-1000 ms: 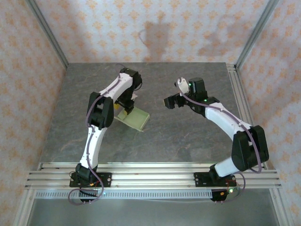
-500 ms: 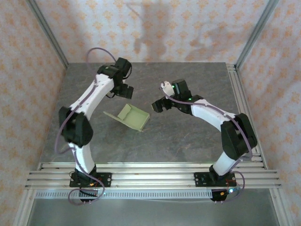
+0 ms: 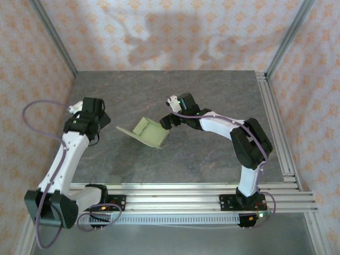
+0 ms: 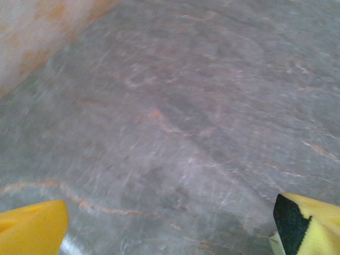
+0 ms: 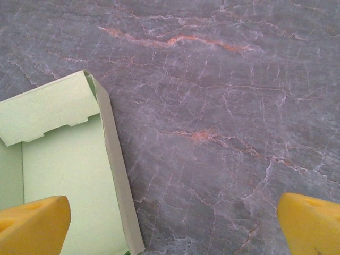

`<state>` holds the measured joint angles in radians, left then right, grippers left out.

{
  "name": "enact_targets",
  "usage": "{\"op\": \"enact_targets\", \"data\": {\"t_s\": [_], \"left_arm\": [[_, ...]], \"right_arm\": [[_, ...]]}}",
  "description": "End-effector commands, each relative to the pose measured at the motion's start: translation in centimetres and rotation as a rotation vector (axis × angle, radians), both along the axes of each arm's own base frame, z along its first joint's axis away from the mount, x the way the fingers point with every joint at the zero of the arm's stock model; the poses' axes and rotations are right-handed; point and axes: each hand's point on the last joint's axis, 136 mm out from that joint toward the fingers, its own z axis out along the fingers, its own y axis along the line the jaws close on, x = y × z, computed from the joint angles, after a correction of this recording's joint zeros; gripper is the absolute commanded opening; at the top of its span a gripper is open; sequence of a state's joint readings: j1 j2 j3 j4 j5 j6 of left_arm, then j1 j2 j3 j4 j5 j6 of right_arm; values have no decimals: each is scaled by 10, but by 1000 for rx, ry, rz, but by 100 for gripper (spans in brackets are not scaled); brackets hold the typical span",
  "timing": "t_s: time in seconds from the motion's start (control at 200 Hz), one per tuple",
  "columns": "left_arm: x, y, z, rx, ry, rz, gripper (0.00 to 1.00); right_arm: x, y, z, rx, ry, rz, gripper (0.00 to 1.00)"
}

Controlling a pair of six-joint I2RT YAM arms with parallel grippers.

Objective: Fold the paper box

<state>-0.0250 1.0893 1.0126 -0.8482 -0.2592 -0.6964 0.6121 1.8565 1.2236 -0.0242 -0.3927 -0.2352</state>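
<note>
The paper box (image 3: pixel 146 133) is a pale green card lying partly folded in the middle of the grey table, with side walls raised and a flat flap pointing left. My right gripper (image 3: pixel 163 122) is open right at the box's right edge. In the right wrist view the paper box (image 5: pixel 64 170) lies at the left, with one yellow fingertip (image 5: pixel 32 226) over its inner floor and the other (image 5: pixel 172 226) over bare stone. My left gripper (image 3: pixel 102 121) is open, well left of the box. In its wrist view the left gripper (image 4: pixel 170 228) holds nothing over blurred table.
The grey marbled table (image 3: pixel 212 159) is walled by patterned panels at the back and sides. An aluminium rail (image 3: pixel 170 194) runs along the near edge with both arm bases on it. A loose cable (image 3: pixel 37 109) loops out from the left arm.
The left gripper opened, let go of the box and swung away to the far left. The right gripper slid left up to the box's right edge. The box stayed in place.
</note>
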Motion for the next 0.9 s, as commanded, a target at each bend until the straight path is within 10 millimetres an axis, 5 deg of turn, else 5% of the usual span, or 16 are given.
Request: {"op": "enact_targets", "data": {"t_s": [0.0, 0.13, 0.32, 0.435, 0.896], "left_arm": [[-23, -10, -35, -141, 29, 103, 98], [-27, -44, -78, -355, 82, 85, 96], [-32, -86, -117, -438, 198, 33, 96], [-11, -111, -124, -468, 187, -41, 94], [92, -142, -154, -404, 289, -240, 91]], "right_arm": [[13, 1, 12, 17, -44, -38, 99], [13, 1, 14, 19, -48, -47, 99], [14, -1, 18, 34, -55, -59, 100], [13, -2, 18, 36, -57, -65, 100], [12, -52, 43, 113, -107, -239, 100]]}}
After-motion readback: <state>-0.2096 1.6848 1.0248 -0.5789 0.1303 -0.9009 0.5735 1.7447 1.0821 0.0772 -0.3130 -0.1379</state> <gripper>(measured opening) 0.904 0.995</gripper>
